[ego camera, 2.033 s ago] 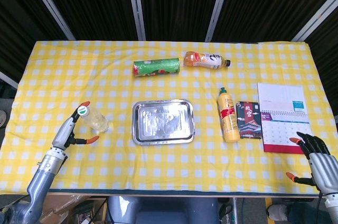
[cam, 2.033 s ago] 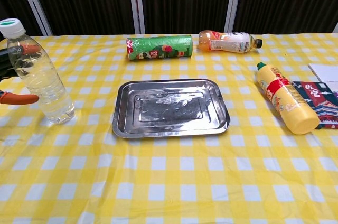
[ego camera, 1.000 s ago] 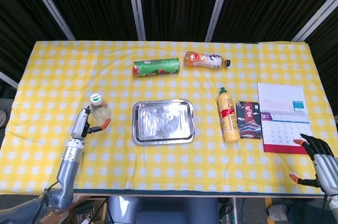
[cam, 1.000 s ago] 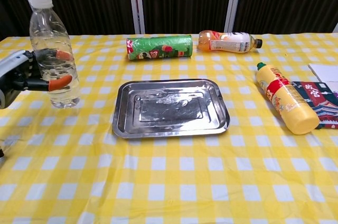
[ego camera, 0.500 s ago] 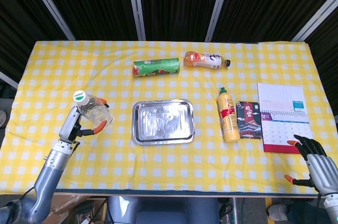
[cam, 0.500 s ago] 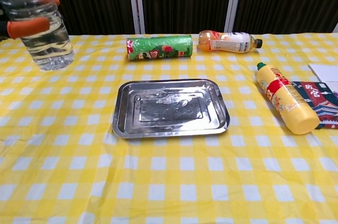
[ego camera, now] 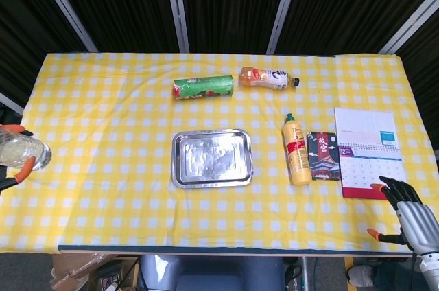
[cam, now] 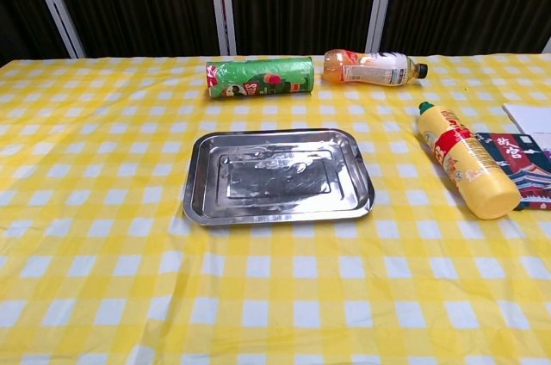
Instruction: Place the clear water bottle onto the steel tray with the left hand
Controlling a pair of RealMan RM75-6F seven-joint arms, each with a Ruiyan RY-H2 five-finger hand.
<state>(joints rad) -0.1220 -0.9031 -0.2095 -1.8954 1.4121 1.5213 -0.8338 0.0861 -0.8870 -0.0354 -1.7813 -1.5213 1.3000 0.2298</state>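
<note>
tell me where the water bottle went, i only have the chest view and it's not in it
Observer: In the head view the clear water bottle is at the far left edge of the picture, left of the steel tray.
Operator: is the left hand on it
Observer: Yes, orange fingertips of the left hand show around the bottle; most of the hand is cut off by the edge.
Operator: and the right hand
Observer: The right hand sits at the bottom right, over the table's front part, holding nothing, near the calendar.
</note>
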